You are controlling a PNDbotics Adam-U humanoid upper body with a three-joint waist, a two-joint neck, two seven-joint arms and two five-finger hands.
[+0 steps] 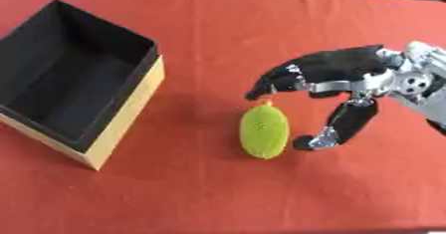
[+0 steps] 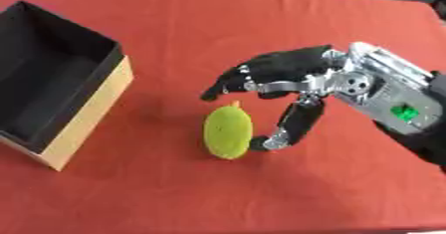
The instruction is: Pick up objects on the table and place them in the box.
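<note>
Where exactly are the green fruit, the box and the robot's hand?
green fruit (image 1: 264, 131): left eye view, middle of its skin.
box (image 1: 129, 109): left eye view, tan outer side wall.
right hand (image 2: 292, 66): right eye view, silver-grey back of the hand.

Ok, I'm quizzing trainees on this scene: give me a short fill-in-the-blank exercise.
1. The green fruit lies on a ___ cloth.
2. The right hand reaches for it with its fingers ___.
3. The box is black inside and holds ___.

Missing words: red; open; nothing
</note>
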